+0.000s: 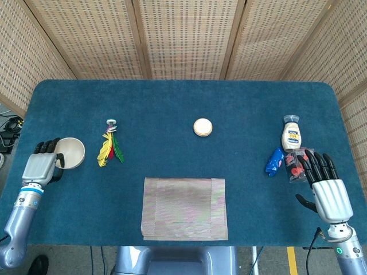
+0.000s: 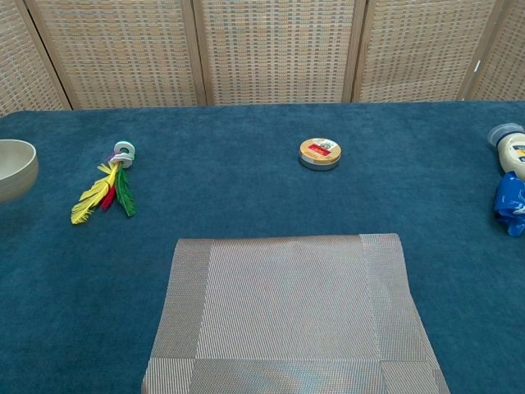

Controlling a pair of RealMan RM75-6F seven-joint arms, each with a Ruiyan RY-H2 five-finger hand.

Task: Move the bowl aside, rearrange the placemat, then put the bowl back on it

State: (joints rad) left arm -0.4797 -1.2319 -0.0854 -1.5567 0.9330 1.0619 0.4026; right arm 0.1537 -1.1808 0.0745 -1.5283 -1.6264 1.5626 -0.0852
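Observation:
The cream bowl [image 1: 72, 152] is at the far left of the blue table; in the chest view only part of the bowl [image 2: 16, 168] shows at the left edge. My left hand [image 1: 41, 167] grips its left rim, fingers hooked over the edge. The woven grey placemat [image 1: 184, 208] lies bare near the table's front middle, and the placemat [image 2: 291, 316] fills the lower chest view. My right hand [image 1: 327, 188] hovers open near the front right corner, fingers spread, holding nothing. Neither hand shows in the chest view.
A feather toy [image 1: 110, 146] lies just right of the bowl. A round tin [image 1: 202, 126] sits behind the placemat. At the right stand a mayonnaise bottle [image 1: 291, 133], a blue packet [image 1: 274, 162] and a pack of red items [image 1: 296, 165], just ahead of my right hand.

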